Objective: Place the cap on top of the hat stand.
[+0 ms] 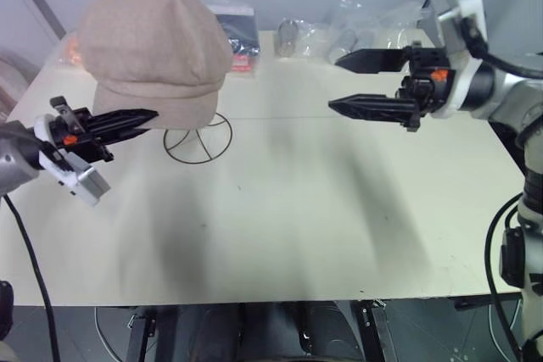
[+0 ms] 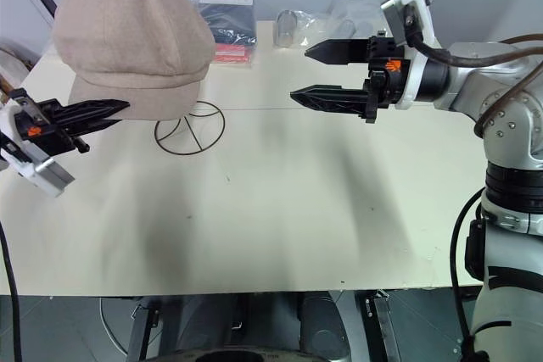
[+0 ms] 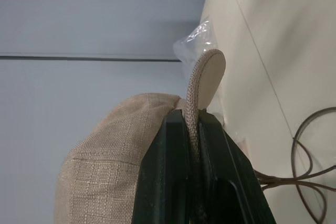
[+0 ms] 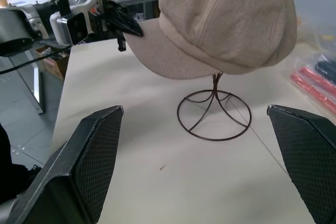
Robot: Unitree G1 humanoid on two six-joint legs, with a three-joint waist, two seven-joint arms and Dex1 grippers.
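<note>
Two grippers flank the cap (image 1: 153, 48), which sits atop the hat stand (image 1: 198, 137) on the table (image 1: 297, 209): left gripper (image 1: 148, 116) clamped on the brim, right gripper (image 1: 344, 82) spread wide and empty. Letting go cleanly, judging by this, means opening gently and withdrawing level without tugging fabric or tipping the stand.

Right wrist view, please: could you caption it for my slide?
Beige newsboy cap sits on the wire hat stand, its brim pinched by the left tool.
</note>
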